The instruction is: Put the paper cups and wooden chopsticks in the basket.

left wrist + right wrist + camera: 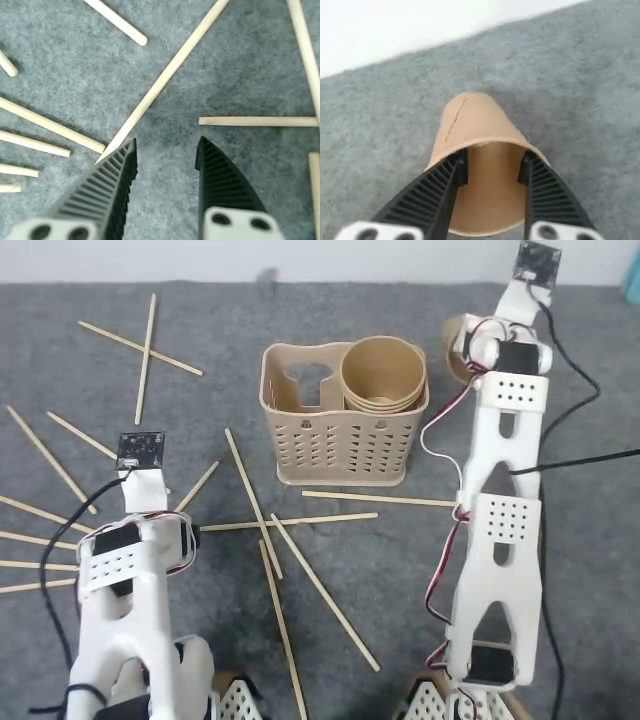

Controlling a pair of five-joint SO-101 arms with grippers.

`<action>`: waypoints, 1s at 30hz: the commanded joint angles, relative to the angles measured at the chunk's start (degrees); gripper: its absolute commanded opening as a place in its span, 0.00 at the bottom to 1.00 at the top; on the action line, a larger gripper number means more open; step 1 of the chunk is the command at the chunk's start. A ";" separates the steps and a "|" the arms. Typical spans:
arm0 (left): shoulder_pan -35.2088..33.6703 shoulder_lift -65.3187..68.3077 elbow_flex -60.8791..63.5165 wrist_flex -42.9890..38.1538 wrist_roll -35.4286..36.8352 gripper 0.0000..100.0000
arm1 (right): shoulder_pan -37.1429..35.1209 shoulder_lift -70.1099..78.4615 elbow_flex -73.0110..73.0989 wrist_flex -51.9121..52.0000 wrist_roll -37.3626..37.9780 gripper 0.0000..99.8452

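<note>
A beige slotted basket (335,445) stands mid-table with stacked paper cups (383,375) in its right compartment. Several wooden chopsticks (253,502) lie scattered on the grey carpet in front of it and to the left. Another paper cup (472,125) lies on its side, mouth toward the wrist camera, right of the basket (456,344). My right gripper (492,162) is open, its fingertips at that cup's mouth. My left gripper (165,150) is open low over bare carpet, one fingertip (127,150) beside the end of a chopstick (165,77); another chopstick (257,121) lies past the other finger.
The right arm (505,490) stretches along the right side, with cables beside it. The left arm (130,570) sits at the front left among the chopsticks. A white wall edge (300,260) borders the far side of the carpet.
</note>
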 commanded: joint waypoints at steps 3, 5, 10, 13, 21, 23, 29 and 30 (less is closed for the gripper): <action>0.26 -1.76 -0.57 -1.14 -0.35 0.18 | 3.21 -4.70 -2.99 -0.66 3.16 0.19; 0.26 -1.76 -0.57 -1.14 -0.35 0.18 | 4.00 -4.62 -2.99 0.40 4.75 0.19; 0.35 -1.76 -0.57 -1.14 -0.35 0.18 | 6.37 -4.44 -2.99 4.70 5.01 0.19; 0.35 -1.76 -0.57 -1.14 -0.35 0.18 | 7.78 -4.97 -2.99 9.63 4.92 0.19; 0.44 -1.76 -0.57 -1.14 -0.35 0.18 | 10.15 -6.02 -3.16 26.24 4.92 0.19; 0.44 -1.76 -0.57 -1.58 -0.35 0.18 | 10.68 -7.43 -3.16 30.55 5.27 0.19; 0.35 -1.76 -0.57 -1.76 -0.35 0.18 | 12.44 -12.53 -2.90 32.13 5.45 0.19; 0.35 -1.76 -0.57 -1.76 -0.35 0.18 | 12.53 -12.97 -2.90 32.13 5.54 0.19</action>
